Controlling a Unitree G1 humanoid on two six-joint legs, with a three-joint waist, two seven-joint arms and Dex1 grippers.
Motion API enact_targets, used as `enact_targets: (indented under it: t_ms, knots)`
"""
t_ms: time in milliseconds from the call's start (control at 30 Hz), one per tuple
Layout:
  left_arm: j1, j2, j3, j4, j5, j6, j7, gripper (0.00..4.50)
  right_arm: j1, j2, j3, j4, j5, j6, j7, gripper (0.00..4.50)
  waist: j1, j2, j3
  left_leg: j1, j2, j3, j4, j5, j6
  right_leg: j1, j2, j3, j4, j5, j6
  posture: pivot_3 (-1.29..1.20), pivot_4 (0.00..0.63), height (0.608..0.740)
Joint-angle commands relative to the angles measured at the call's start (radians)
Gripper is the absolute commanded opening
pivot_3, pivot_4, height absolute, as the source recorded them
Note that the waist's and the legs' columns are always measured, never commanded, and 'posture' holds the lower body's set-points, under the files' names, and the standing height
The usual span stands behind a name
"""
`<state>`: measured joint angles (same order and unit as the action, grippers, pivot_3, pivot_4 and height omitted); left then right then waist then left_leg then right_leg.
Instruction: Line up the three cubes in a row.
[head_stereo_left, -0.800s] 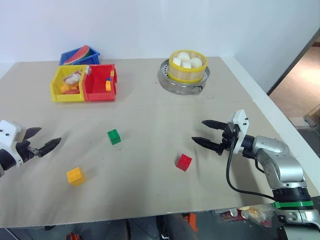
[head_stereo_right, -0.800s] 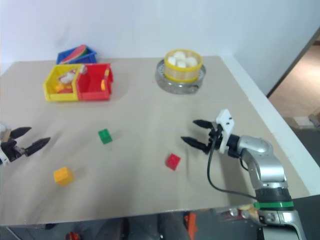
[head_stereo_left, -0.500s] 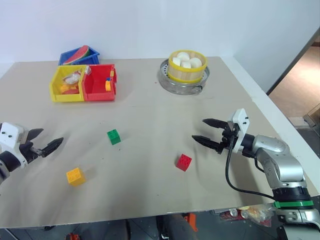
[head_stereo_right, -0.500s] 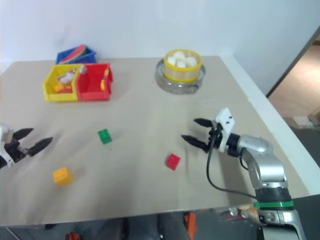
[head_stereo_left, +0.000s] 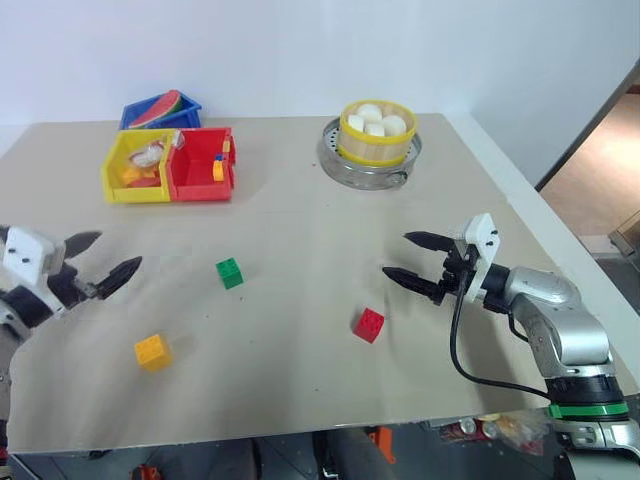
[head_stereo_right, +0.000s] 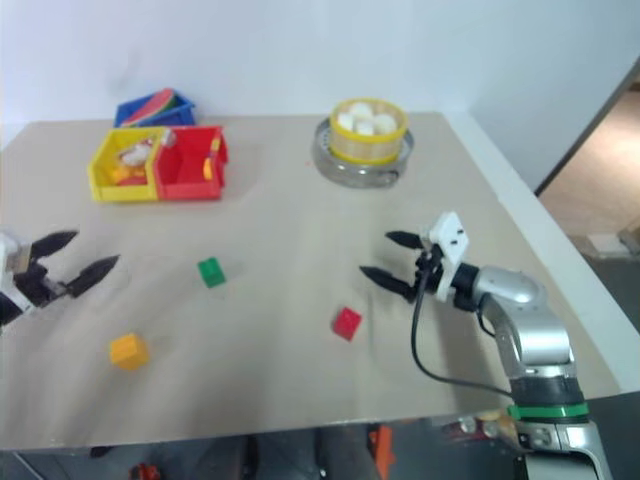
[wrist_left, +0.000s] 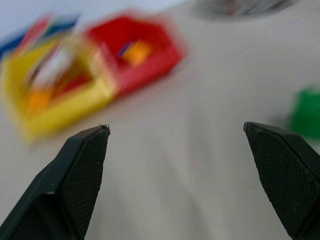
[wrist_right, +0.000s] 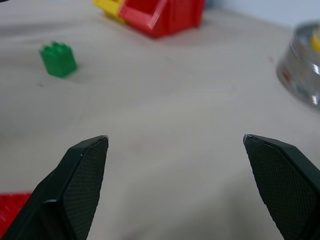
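Nearest, on the table (head_stereo_left: 300, 390): yellow cube (head_stereo_left: 152, 352) at front left, red cube (head_stereo_left: 368, 324) at front right, well apart. Farther back, between them: green cube (head_stereo_left: 229, 273). No row formed; all three apart, studs up. At the left edge: left gripper (head_stereo_left: 98, 259), fingers spread wide, empty, off the tabletop, aimed inward. At the right: right gripper (head_stereo_left: 412, 258), fingers spread wide, empty, hovering just beyond the red cube, aimed toward the table's middle. Farther back on the left: yellow bin (head_stereo_left: 132, 170) touching red bin (head_stereo_left: 201, 165), blue bin (head_stereo_left: 160, 109) behind. At back centre: metal pan (head_stereo_left: 370, 160) holding a yellow steamer (head_stereo_left: 376, 132) of white buns.
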<state>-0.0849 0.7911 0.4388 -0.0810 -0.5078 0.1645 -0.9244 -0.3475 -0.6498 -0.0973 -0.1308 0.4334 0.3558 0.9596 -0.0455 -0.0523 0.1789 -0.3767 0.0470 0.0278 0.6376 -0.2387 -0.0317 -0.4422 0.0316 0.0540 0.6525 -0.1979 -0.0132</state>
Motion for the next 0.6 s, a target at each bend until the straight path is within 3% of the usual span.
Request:
enact_targets:
  t_ms: [33, 233, 600]
  knots:
    - [0.049, 0.037, -0.068, -0.227, -0.093, 0.094, -0.076, 4.45, 0.081, -0.050, -0.028, -0.216, 0.067, 0.066, 0.006, 4.50, 0.000, 0.001, 0.000, 0.000, 0.000, 0.000, 0.000, 0.000, -0.001, 0.000, 0.000, 0.000, 0.000, 0.000, 0.001, 0.00, 0.150, 0.740]
    - [0.056, 0.078, -0.209, -0.383, -0.144, 0.170, -0.186, 4.45, 0.224, -0.095, 0.035, -0.463, 0.107, 0.174, -0.032, 4.50, -0.003, 0.001, 0.000, 0.001, 0.000, 0.000, 0.001, -0.002, -0.002, 0.000, 0.001, 0.002, 0.000, -0.002, 0.002, 0.00, 0.150, 0.740]
    - [-0.024, 0.054, -0.389, -0.322, -0.083, 0.144, -0.292, 4.45, 0.241, -0.004, 0.184, -0.332, -0.064, 0.083, -0.129, 4.50, -0.003, 0.001, 0.000, 0.003, 0.000, 0.000, 0.003, 0.000, 0.000, 0.002, 0.004, 0.002, 0.000, -0.003, 0.000, 0.00, 0.150, 0.740]
